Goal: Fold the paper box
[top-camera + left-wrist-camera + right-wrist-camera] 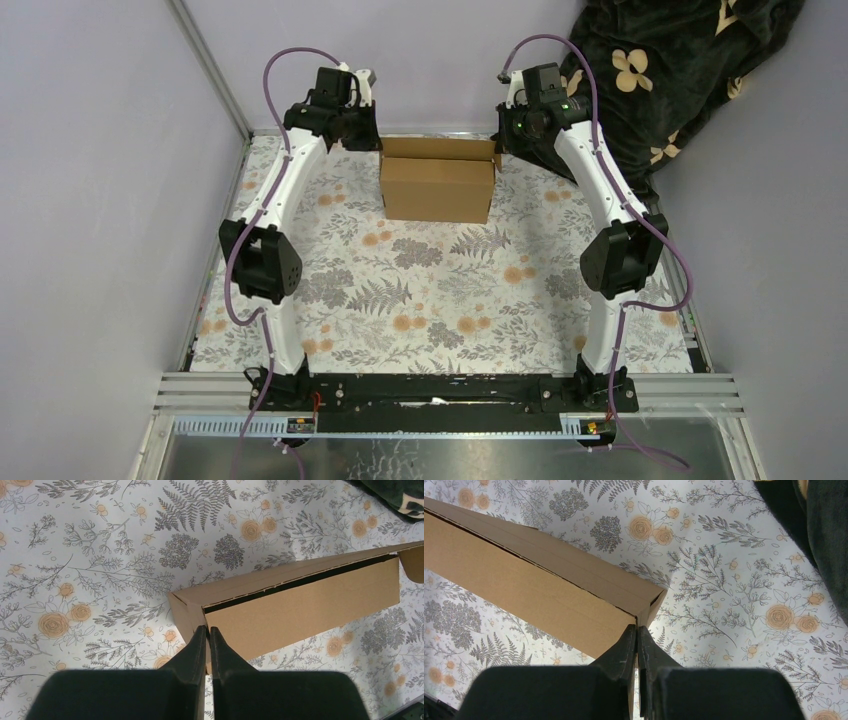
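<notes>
The paper box [437, 188], plain brown cardboard, stands at the far middle of the floral table, its front panel upright and a dark slit along its top. My left gripper [374, 143] is at its far left corner. In the left wrist view that gripper [207, 628] is shut on the paper box [310, 605], pinching a thin cardboard wall at the corner. My right gripper [501, 148] is at the far right corner. In the right wrist view it [637, 627] is shut on the corner edge of the paper box [524, 585].
A dark blanket with pale flowers [680, 70] is heaped at the back right, and it shows at the edge of both wrist views [400, 495] [819, 525]. The floral cloth [420, 290] covers the table. Walls close in the left and back sides.
</notes>
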Action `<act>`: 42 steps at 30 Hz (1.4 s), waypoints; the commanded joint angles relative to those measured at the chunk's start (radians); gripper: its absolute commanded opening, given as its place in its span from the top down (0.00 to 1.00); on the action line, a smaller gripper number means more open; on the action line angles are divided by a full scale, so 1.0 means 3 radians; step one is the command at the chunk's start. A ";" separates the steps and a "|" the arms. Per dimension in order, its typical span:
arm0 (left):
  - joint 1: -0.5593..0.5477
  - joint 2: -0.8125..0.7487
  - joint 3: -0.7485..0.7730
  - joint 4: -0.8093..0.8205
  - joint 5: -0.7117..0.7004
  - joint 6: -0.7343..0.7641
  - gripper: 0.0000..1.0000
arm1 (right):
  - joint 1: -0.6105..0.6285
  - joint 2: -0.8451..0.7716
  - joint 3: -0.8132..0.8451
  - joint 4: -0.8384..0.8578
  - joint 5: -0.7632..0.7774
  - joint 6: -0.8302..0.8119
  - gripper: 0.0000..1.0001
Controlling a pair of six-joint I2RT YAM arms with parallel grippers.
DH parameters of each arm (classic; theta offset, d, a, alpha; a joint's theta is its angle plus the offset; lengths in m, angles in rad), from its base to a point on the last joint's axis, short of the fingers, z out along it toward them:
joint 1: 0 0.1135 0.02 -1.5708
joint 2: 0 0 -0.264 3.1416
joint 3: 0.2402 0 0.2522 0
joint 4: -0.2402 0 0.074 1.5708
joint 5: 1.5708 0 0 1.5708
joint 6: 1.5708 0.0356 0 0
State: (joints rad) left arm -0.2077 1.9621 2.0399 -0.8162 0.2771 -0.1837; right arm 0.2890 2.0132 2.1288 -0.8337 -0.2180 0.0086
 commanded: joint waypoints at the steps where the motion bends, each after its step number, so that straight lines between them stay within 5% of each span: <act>1: -0.0110 0.0086 0.0185 -0.0011 0.0457 -0.0163 0.92 | 0.0131 0.0049 0.0064 0.0066 -0.0397 0.0090 0.99; 42: -0.0105 0.0067 -0.0024 -0.0030 0.0503 -0.0150 0.94 | 0.0131 0.0153 0.0372 -0.0114 -0.0442 0.0196 1.00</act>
State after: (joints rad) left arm -0.2054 1.9774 2.0563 -0.8280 0.2878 -0.2115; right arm 0.2871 2.0445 2.1822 -0.8635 -0.2180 0.0238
